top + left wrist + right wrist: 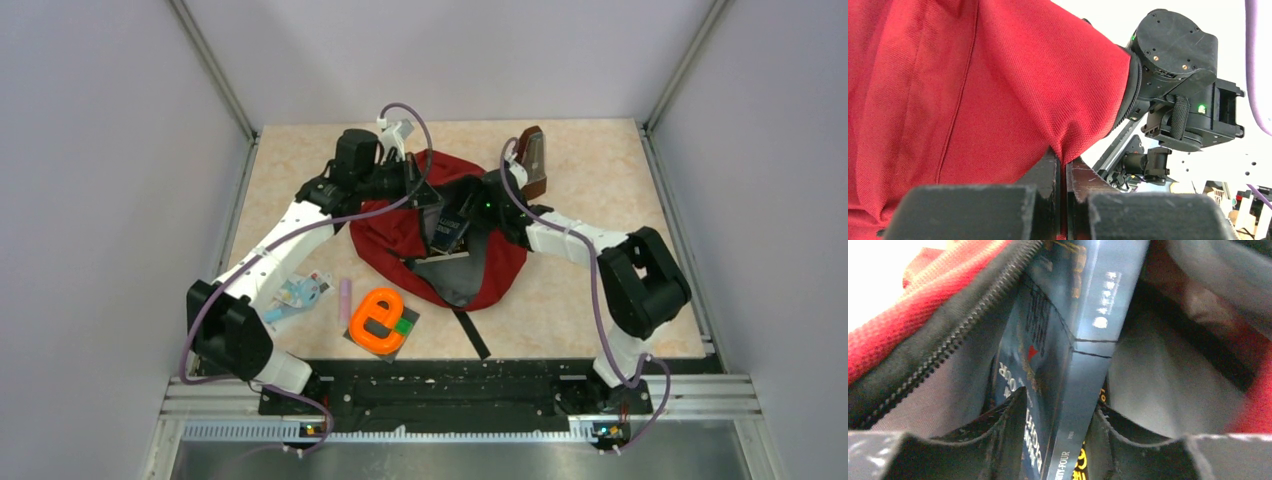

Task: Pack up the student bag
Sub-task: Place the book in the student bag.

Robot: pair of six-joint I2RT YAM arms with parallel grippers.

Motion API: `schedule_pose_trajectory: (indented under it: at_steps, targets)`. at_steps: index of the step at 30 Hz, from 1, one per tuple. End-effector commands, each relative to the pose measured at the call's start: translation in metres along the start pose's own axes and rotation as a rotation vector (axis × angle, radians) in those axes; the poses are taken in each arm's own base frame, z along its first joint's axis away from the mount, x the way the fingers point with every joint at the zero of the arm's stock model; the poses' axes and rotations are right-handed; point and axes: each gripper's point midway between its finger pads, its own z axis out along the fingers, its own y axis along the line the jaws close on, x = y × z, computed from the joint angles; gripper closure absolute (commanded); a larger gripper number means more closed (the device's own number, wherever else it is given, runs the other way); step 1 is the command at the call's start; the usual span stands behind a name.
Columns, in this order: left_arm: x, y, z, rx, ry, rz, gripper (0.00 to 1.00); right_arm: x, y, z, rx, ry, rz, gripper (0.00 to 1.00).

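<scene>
Top external view, items as you find them:

1. Student bag (400,235): dark red, lying mid-table (600,290) between your two arms. Its mouth is open, and grey lining (455,280) shows on the near side.
2. Left gripper (1065,172): at the bag's mouth. Your left wrist view shows the jaws closed tight, with a gathered fold of the red fabric pinched between them.
3. Right gripper (1055,410): over the bag's mouth. Its fingers (1003,425) stand narrowly parted on either side of a dark blue book (1073,335). You cannot tell whether they press on it or merely flank it.
4. Book: tilted, reaching in past the black zipper (938,355) toward the lining.
5. Metronome (531,160): brown, lying on its back, just beside the bag's far-right edge.
6. Orange letter-shaped piece (378,320): near the table's front edge, left of the bag's strap, resting on a dark card (408,322).
</scene>
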Motion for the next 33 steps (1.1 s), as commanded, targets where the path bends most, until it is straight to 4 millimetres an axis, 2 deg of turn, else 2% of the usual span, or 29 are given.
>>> schedule_pose_trajectory:
  at_steps: [1,3,7,10,16,19,22,25,27,29,32,33]
  targets:
    - [-0.015,-0.005,-0.011,-0.023,-0.086,0.042,1.00,-0.017,0.040,-0.005,-0.086,-0.033,-0.127,0.45]
    - [-0.016,-0.003,-0.012,-0.034,-0.096,0.037,1.00,-0.021,0.038,-0.011,-0.083,-0.039,-0.160,0.28]
    - [-0.015,-0.004,-0.016,-0.027,-0.087,0.034,1.00,-0.020,0.038,-0.036,-0.109,-0.005,-0.267,0.21]
    - [-0.018,0.003,-0.021,-0.047,-0.094,0.020,1.00,-0.025,0.047,-0.061,-0.168,-0.002,-0.345,0.19]
    - [-0.034,0.043,-0.039,-0.196,-0.168,-0.048,1.00,-0.030,0.041,-0.118,-0.180,0.012,-0.423,0.15]
    - [-0.045,0.065,-0.050,-0.267,-0.220,-0.087,1.00,-0.037,0.033,-0.146,-0.154,-0.003,-0.455,0.08]
    - [-0.056,0.084,-0.060,-0.298,-0.262,-0.152,1.00,-0.051,0.011,-0.166,-0.050,-0.019,-0.485,0.03]
    - [-0.062,0.093,-0.062,-0.290,-0.274,-0.174,1.00,-0.060,-0.016,-0.173,0.045,-0.002,-0.490,0.01]
    - [-0.061,0.101,-0.061,-0.290,-0.259,-0.183,1.00,-0.065,-0.026,-0.174,0.076,-0.002,-0.485,0.01]
    - [-0.059,0.103,-0.059,-0.278,-0.238,-0.174,1.00,-0.069,-0.031,-0.173,0.094,-0.010,-0.484,0.01]
    - [-0.054,0.095,-0.055,-0.224,-0.196,-0.129,1.00,-0.069,-0.035,-0.170,0.116,-0.008,-0.464,0.01]
    - [-0.050,0.091,-0.053,-0.203,-0.179,-0.111,0.97,-0.067,-0.034,-0.169,0.111,-0.002,-0.456,0.01]
